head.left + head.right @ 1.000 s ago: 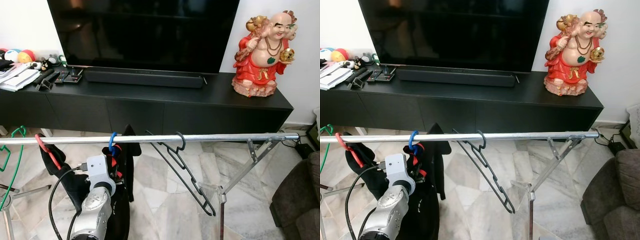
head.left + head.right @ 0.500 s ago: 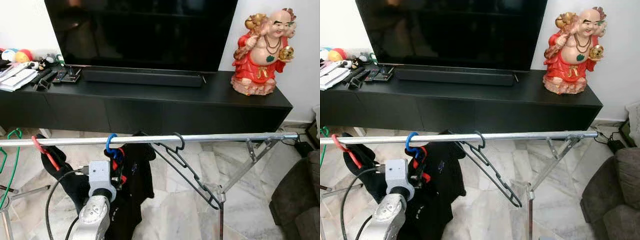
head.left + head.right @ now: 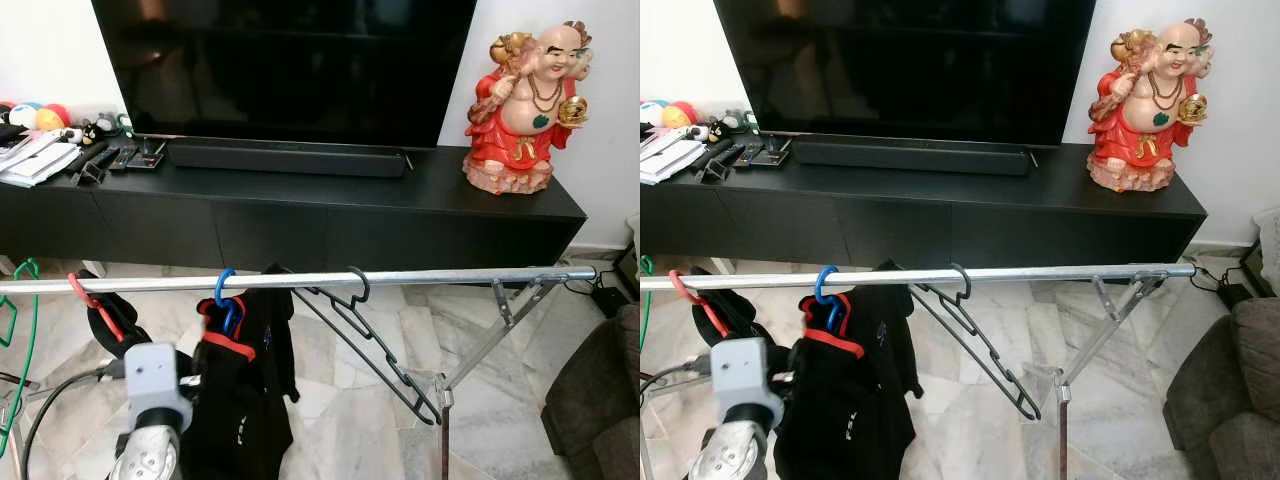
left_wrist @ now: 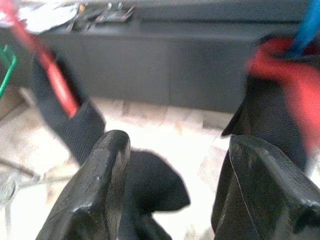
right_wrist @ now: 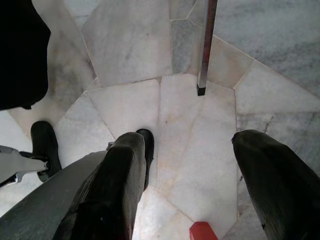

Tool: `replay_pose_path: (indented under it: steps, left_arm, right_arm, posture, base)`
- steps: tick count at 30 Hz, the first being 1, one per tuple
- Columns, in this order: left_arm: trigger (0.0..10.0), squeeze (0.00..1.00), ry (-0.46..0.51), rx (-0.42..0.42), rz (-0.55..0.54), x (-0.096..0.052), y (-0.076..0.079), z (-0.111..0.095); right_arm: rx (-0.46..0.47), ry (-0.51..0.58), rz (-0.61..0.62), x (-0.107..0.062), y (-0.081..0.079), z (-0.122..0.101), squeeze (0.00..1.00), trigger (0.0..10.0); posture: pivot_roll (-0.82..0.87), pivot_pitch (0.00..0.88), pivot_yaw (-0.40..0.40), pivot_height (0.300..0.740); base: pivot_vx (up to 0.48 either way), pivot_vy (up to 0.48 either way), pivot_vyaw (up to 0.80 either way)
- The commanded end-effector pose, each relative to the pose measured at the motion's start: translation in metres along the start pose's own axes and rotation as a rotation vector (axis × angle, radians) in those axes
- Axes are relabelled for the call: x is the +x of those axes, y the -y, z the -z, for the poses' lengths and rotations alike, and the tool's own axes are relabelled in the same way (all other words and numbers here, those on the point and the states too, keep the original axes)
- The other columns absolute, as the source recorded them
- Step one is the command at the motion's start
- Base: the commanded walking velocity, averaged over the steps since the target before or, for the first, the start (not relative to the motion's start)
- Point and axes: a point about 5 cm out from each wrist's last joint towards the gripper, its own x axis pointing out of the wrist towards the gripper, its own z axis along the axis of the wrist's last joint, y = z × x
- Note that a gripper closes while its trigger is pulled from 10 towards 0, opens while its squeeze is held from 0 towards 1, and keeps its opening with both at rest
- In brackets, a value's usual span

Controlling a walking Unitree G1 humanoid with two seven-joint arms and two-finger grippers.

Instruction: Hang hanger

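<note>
A metal rail (image 3: 300,280) ran across the room in front of a low black cabinet (image 3: 300,215) carrying a television (image 3: 285,65), a soundbar (image 3: 288,157) and a red figurine (image 3: 525,100). A blue hanger (image 3: 226,300) hung by its hook on the rail, carrying a black garment with red trim (image 3: 240,390). Just to its right, an empty black hanger (image 3: 365,335) hooked over the rail and slanted down toward the rack's leg (image 3: 490,335). Further left on the rail sat a red hanger (image 3: 95,305) with another dark garment (image 3: 115,320), and a green hanger (image 3: 25,330) at the edge.

The left arm (image 3: 152,420) was raised below the rail, between the red and blue hangers. In the left wrist view, the left tool (image 4: 175,190) had its fingers (image 4: 100,190) spread wide apart with nothing between them, the black garment beside one finger. The right tool (image 5: 190,195) pointed down at the marble floor (image 5: 190,120), its fingers likewise spread and empty.
</note>
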Motion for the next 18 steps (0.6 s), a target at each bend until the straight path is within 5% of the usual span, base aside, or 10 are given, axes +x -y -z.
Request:
replay_pose_path:
  steps: [1, 9, 18]
  left_arm:
    - [10.0, 0.0, -0.008, -0.023, -0.054, 0.002, -0.008, 0.001]
    - [10.0, 0.0, 0.052, -0.051, 0.034, 0.007, -0.003, -0.01]
    - [10.0, 0.0, 0.032, -0.076, -0.013, 0.01, -0.006, -0.008]
  right_arm:
    - [-0.021, -0.021, -0.007, -0.001, 0.0, 0.005, 0.0, 10.0]
    - [-0.022, -0.022, -0.013, -0.001, -0.001, 0.005, 0.0, 10.0]
    - [-0.045, -0.028, -0.024, 0.0, -0.001, 0.003, 0.0, 10.0]
  posture:
    - [-0.02, 0.0, -0.006, 0.74]
    - [-0.02, 0.0, 0.001, 0.74]
    - [-0.01, 0.014, 0.001, 0.74]
  base:
    - [0.0, 0.0, 0.0]
    - [0.0, 0.0, 0.0]
    - [0.0, 0.0, 0.0]
